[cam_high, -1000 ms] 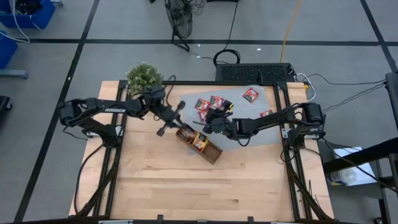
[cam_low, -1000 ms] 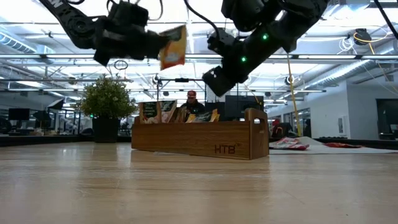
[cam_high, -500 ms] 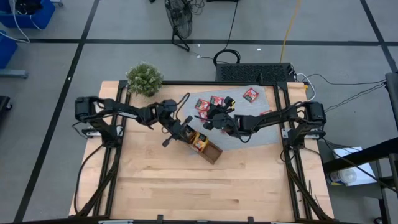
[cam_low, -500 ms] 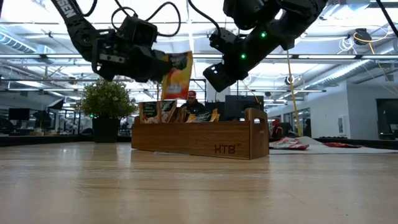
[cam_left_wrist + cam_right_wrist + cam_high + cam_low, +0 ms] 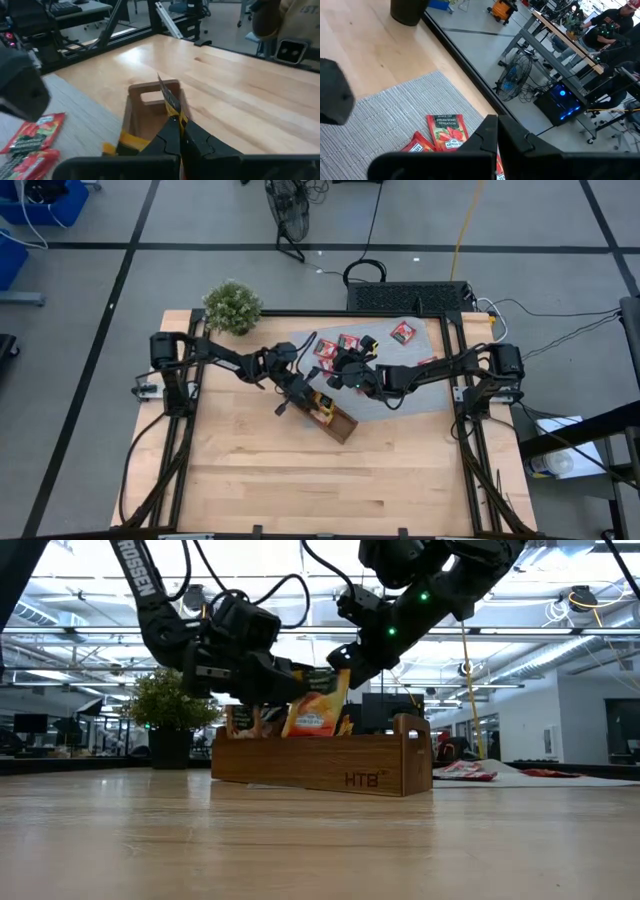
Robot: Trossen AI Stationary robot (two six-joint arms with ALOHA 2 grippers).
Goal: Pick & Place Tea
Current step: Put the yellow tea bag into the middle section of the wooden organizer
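The left end effector (image 5: 300,690) reaches down over the wooden tray (image 5: 320,762), pinched on an orange tea sachet (image 5: 315,712) that hangs into the tray. The right end effector (image 5: 338,377) hovers closed just beside the tray, above red sachets (image 5: 338,345) on the grey mat (image 5: 425,340). A potted plant (image 5: 232,305) stands beyond the tray.
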